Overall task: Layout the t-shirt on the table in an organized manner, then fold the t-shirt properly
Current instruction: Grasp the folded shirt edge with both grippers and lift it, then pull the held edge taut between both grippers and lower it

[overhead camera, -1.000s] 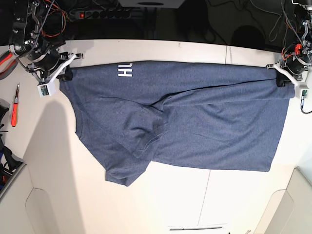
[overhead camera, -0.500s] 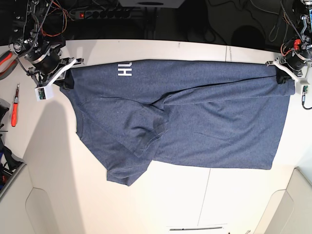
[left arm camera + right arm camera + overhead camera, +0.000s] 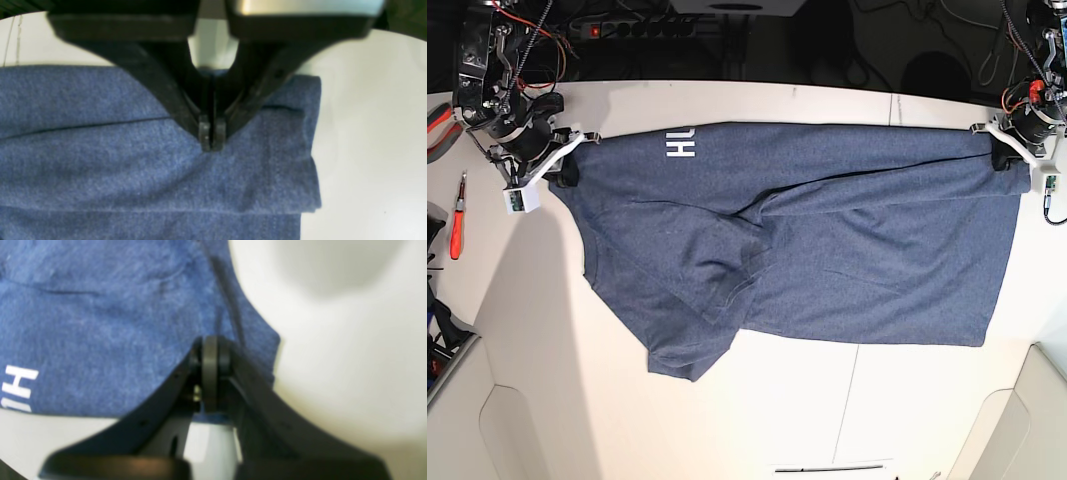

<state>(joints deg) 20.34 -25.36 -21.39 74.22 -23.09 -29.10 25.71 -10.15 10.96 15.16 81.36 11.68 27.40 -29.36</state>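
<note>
Cloth stretches between the two claws: the t-shirt (image 3: 807,240) lies on the table (image 3: 777,410) with its long axis running straight from the right claw (image 3: 562,160) to the left claw (image 3: 1005,158), each pinching a far corner of the upper edge. Both claws are fully closed on the fabric; in the left wrist view the left claw (image 3: 211,140) bites a rolled hem with its jaws pressed together, and in the right wrist view the right claw (image 3: 210,350) grips the corner well away from the white letters (image 3: 18,386). Everything else of the shirt trails from the claws toward the near table edge. Neither arm is nearer; they share it. A sleeve (image 3: 692,345) is bunched and folded under mid-body, and the lettering is partly hidden by a turned-over edge.
</note>
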